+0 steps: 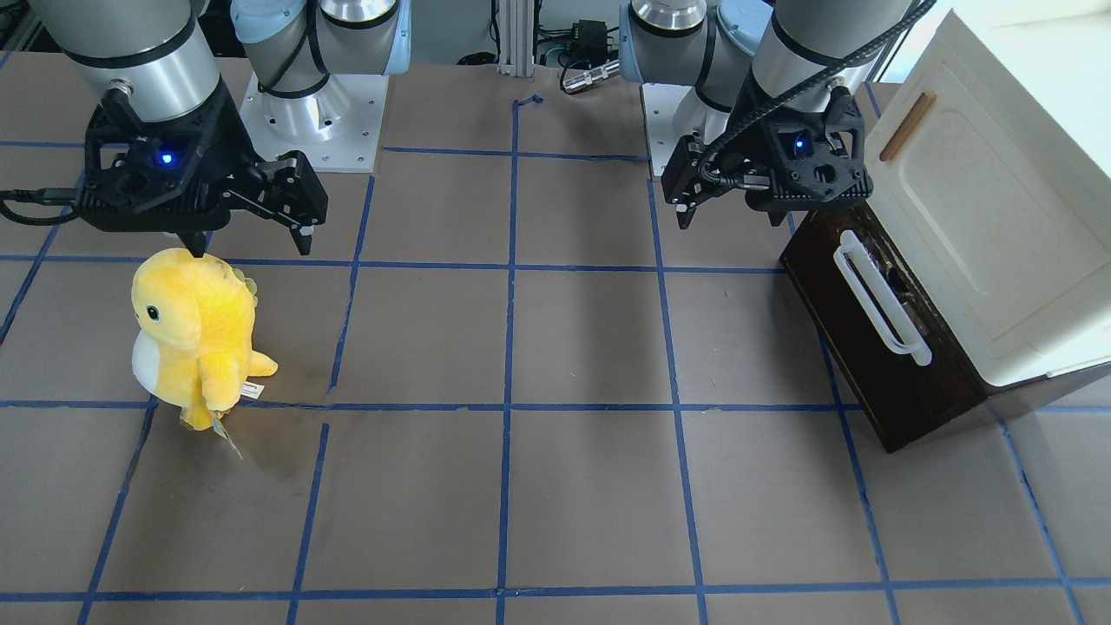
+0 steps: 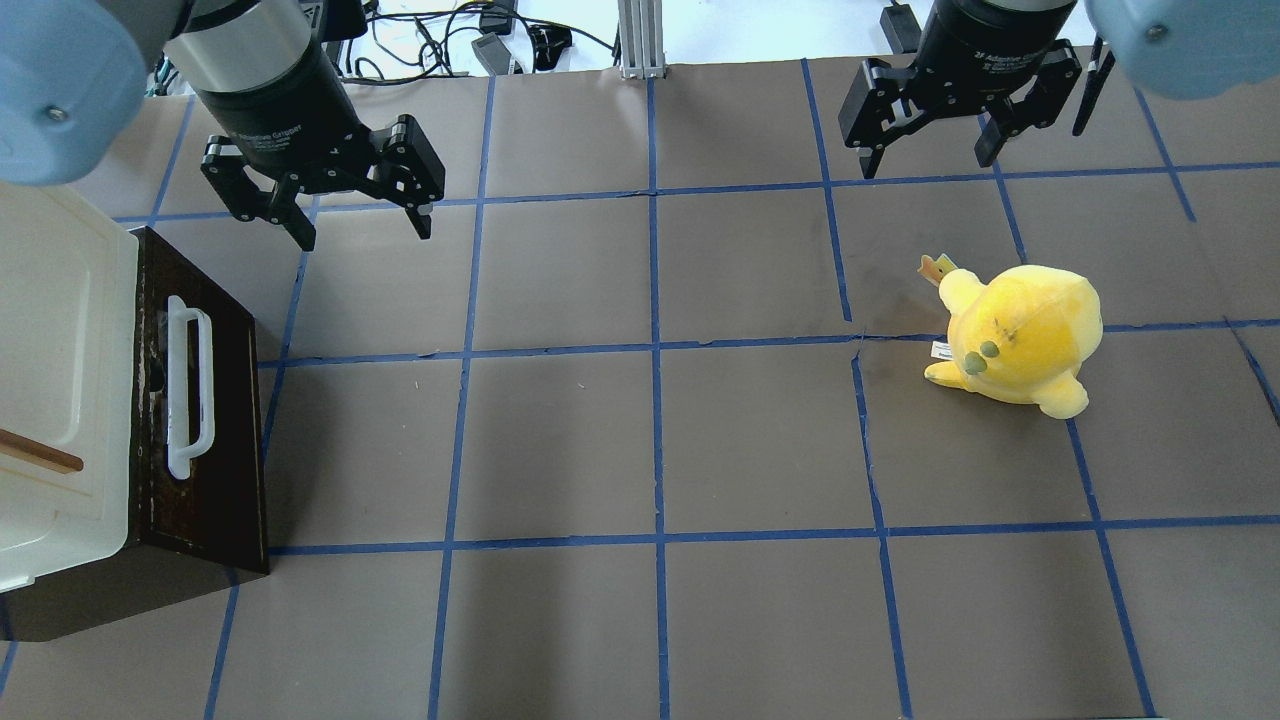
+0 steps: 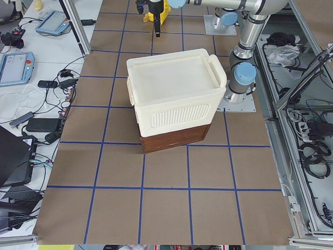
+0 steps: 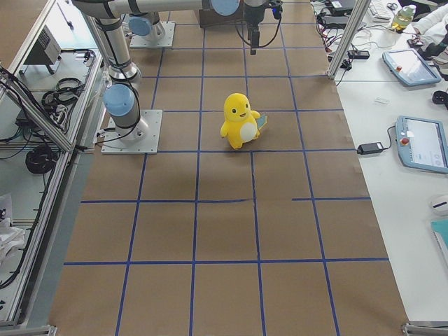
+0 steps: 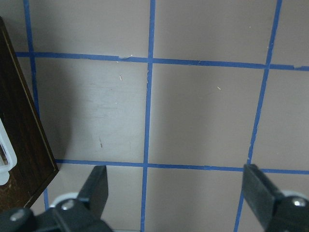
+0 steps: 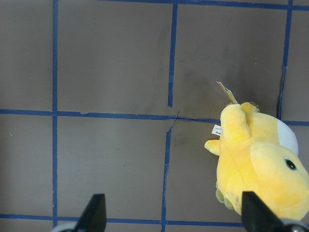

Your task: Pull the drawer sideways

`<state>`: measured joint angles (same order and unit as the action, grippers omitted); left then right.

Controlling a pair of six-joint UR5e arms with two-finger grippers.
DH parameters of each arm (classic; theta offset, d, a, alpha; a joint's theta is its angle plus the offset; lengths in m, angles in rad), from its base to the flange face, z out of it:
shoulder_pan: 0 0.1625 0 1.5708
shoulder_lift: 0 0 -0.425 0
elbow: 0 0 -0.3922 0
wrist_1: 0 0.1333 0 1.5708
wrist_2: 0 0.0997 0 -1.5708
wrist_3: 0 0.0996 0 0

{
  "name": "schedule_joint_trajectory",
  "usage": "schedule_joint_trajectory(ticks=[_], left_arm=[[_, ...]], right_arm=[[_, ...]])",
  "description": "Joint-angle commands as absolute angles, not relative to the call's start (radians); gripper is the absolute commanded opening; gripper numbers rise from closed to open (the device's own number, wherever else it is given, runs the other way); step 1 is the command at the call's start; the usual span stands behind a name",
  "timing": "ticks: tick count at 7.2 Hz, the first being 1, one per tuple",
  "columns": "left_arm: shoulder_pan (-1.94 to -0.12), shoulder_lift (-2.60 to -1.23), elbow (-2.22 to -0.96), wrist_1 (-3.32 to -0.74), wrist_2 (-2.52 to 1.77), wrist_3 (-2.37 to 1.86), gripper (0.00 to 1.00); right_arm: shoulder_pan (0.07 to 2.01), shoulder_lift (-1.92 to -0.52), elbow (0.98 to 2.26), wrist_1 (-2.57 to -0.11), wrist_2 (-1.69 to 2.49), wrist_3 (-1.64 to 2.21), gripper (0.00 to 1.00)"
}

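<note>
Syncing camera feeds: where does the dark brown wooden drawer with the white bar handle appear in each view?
Front-facing: the dark brown wooden drawer, right side, mid-height.
Overhead: left edge, mid-height.
Exterior left: centre, under the cream cabinet.
Exterior right: top edge, partly hidden by the arm.
Left wrist: sliver at left edge.
Right wrist: not in it.
Shared landmark: the yellow plush toy, opposite the drawer in most views.

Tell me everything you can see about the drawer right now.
The drawer has a dark brown, wood-looking front with a long white bar handle across it. It sits at the bottom of the cream cabinet, on the robot's left side of the table. It looks shut, since none of its inside shows. Nothing grips it: the left gripper hangs open nearby, clear of the handle.
</note>
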<state>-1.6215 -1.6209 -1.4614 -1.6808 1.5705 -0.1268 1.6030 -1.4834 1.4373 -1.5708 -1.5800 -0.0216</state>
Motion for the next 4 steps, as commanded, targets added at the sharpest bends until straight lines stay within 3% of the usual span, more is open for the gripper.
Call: schedule_joint_trajectory(ticks=[1,4], left_arm=[[-1.617,-1.620,-1.459,-1.695,1.572,-0.126,1.00],[-1.617,-1.614,-1.462,-1.698,1.574,-0.126,1.00]], right_arm=[[1.603,-1.483,1.437,-1.571,-1.582,-0.021,1.00],[1.603,-1.483,1.437,-1.571,-1.580,-0.021,1.00]])
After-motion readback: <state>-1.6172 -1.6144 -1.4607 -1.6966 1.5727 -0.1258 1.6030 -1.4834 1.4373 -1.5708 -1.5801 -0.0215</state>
